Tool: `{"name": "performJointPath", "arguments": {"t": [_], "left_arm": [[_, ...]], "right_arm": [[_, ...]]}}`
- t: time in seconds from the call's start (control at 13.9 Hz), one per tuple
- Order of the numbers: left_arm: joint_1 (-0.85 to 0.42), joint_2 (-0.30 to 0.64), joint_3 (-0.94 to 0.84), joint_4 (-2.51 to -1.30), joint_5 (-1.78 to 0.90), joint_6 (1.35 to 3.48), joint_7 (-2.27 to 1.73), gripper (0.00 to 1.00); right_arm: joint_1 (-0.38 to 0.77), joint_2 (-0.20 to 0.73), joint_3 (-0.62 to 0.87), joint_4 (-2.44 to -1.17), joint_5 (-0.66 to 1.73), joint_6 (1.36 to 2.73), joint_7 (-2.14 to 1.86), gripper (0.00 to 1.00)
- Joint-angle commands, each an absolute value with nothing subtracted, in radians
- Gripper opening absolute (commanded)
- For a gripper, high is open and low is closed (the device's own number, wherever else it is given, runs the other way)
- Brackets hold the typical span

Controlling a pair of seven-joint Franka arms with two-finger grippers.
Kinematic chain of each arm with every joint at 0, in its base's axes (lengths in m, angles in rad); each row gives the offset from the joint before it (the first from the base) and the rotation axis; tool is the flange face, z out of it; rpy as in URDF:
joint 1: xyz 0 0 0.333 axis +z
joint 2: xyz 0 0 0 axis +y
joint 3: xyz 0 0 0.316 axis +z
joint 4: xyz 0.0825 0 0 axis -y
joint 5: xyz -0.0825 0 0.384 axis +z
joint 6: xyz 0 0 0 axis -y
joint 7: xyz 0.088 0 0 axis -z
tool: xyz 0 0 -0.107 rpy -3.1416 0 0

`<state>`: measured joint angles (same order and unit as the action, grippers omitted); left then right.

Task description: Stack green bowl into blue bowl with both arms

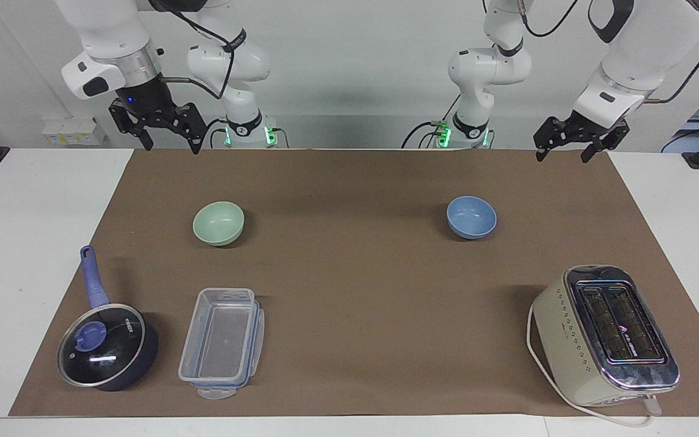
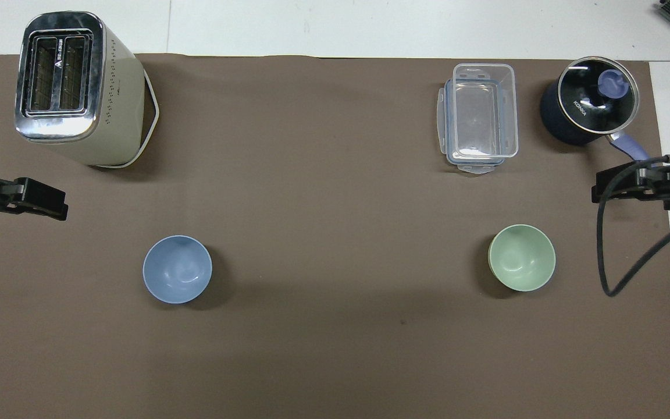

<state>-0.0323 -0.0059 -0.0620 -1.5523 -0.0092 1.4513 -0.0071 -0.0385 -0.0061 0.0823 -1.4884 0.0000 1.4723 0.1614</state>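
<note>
**Now the bowls sit apart, and no hand holds one**

Facing view: your right gripper (image 1: 170, 145), wide and empty, hangs closest to the green bowl (image 1: 218, 223). Your left gripper (image 1: 563, 155), also wide, hangs closest to the blue bowl (image 1: 471, 216).

Overhead view: both bowls sit on the mat (image 2: 335, 174), well apart.

In the overhead view the left gripper (image 2: 50, 201) and right gripper (image 2: 608, 189) enter from the side edges, their wrists and arms cut off. The saucepan's handle (image 2: 628, 146) runs partly under the right gripper. The saucepan lid's lettering (image 1: 125, 325) reads "KONKA".
</note>
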Motion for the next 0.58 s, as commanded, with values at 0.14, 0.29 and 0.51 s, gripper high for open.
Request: {"name": "performJointPath", "arguments": {"t": [0.14, 0.29, 0.51], "left_arm": [[-0.006, -0.047, -0.066, -1.667, 0.005, 1.534, -0.002, 1.00], [-0.006, -0.055, -0.066, -1.727, 0.003, 1.592, 0.006, 1.00], [0.005, -0.080, -0.066, -1.850, -0.029, 1.708, 0.023, 1.00]], "right_arm": [[-0.051, -0.008, 0.083, -1.479, 0.021, 1.459, 0.141, 1.00], [-0.052, -0.008, 0.080, -1.479, 0.021, 1.459, 0.141, 1.00], [-0.052, -0.009, 0.078, -1.480, 0.021, 1.448, 0.141, 1.00]]}}
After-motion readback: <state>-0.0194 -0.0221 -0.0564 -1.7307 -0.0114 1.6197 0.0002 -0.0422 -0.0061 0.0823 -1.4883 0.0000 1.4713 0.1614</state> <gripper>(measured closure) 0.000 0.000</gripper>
